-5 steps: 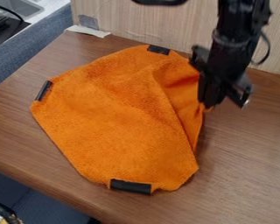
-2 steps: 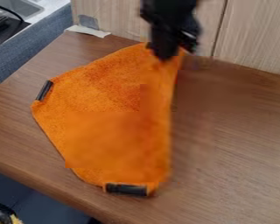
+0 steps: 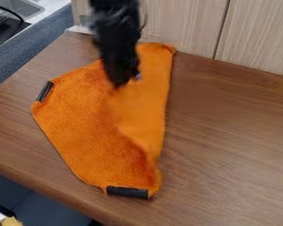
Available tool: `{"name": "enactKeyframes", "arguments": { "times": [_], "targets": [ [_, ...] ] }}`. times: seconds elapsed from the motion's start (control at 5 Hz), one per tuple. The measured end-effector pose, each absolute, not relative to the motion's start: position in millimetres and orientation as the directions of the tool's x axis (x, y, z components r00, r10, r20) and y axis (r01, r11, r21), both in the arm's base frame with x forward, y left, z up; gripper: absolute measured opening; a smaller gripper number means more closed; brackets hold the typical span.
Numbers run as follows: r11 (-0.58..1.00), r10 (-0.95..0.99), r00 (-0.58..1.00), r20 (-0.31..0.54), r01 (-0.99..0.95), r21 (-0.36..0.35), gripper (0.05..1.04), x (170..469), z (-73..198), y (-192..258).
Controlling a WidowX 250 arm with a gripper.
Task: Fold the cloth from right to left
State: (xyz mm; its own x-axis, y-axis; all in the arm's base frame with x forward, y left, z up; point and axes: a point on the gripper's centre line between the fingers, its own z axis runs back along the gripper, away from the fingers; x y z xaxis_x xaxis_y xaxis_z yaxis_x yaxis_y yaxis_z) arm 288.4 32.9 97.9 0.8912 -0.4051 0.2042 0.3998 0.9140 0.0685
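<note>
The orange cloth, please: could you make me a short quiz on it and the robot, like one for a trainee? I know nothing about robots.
1. Where is the robot's gripper in the picture?
a) over the sink
b) over the orange cloth
c) over the table, well to the right of the cloth

2. True or false: the whole cloth is spread out in one flat layer.

3. Fill in the colour: the strip on the cloth's edge nearest the camera is ____.

Key: 1 b; 2 false; 3 black.
</note>
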Motion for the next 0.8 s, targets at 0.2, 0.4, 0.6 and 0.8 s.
{"name": "enactKeyframes", "arguments": {
  "times": [0.2,0.4,0.6,0.8],
  "targets": [
    [0.901,-0.433,0.886,0.167,0.431,0.050,0.055,278.1,62.7,47.5],
    [0.896,-0.444,0.888,0.119,0.439,0.064,0.078,272.7,50.0,54.3],
    [0.898,-0.439,0.896,0.070,0.436,0.052,0.228,271.4,48.3,56.7],
    [0.905,-0.425,0.904,0.045,0.423,0.035,0.482,268.8,50.7,55.8]
  ]
}}
